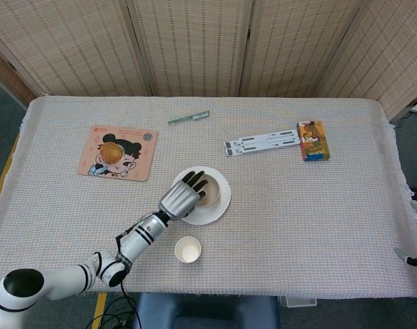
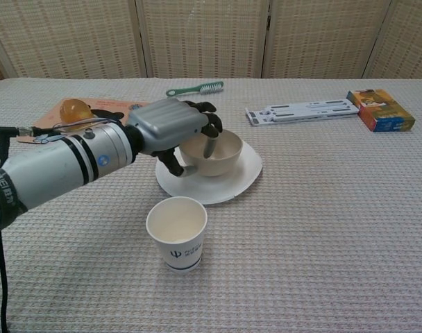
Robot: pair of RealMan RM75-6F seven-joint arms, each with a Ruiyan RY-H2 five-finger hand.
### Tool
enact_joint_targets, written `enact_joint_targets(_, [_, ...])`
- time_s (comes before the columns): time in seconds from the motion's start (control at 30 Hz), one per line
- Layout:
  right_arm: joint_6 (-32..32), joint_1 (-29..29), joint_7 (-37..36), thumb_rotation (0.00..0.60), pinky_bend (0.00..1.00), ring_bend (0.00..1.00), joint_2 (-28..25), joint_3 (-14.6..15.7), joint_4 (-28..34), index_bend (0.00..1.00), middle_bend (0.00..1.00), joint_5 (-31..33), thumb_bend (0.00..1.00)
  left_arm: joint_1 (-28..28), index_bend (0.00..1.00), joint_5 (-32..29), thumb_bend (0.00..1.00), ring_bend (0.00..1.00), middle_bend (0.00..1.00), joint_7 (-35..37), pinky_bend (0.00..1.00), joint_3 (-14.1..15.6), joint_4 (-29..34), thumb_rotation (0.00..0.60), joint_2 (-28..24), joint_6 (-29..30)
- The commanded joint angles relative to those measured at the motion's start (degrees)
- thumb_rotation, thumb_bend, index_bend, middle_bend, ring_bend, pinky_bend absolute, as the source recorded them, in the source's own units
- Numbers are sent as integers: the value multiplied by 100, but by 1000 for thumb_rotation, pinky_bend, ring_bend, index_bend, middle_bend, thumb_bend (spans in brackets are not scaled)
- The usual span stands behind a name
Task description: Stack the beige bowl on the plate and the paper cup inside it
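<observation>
A coarse, matt woven grey cloth covers the desk. The beige bowl looks smooth with a faint sheen, and the round white plate under it is smooth and slightly glossy. The white paper cup is matt. The left hand has a satin silver metal-like shell and dark fingers. Woven straw-coloured screen panels look rough.

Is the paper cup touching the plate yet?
Apart. The head view shows a strip of bare tablecloth between the paper cup and the plate.
</observation>
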State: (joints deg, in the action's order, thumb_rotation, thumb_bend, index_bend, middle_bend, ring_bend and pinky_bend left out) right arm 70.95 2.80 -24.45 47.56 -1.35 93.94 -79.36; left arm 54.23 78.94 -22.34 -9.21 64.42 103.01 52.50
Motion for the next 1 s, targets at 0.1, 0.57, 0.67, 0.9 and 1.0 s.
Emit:
enact_joint_targets(0.1, [41, -13, 36, 600, 0, 0, 2, 5, 22, 0, 0, -20, 228, -107, 375, -277, 282, 0, 206, -457, 163, -52, 445, 600, -195, 37])
enact_joint_targets(0.57, [104, -26, 173, 600, 0, 0, 22, 26, 92, 0, 0, -63, 228, -761, 252, -1070, 253, 0, 167, -2443, 163, 1, 3125, 600, -1306, 1131])
enact_joint_targets(0.67, [92, -13, 241, 600, 0, 0, 26, 40, 133, 0, 0, -88, 228, -916, 251, -1196, 253, 0, 167, -2752, 163, 42, 3692, 600, -1609, 1401])
enact_joint_targets(0.9, [79, 4, 282, 600, 0, 0, 43, 38, 149, 0, 0, -77, 228, -1222, 234, -2032, 252, 0, 167, -3060, 163, 107, 4948, 600, -2385, 1690])
enact_joint_targets(1.0, [50, 21, 262, 600, 0, 0, 42, 47, 136, 0, 0, -96, 228, -1231, 233, -2279, 251, 0, 167, -3219, 163, 133, 5282, 600, -2547, 1776])
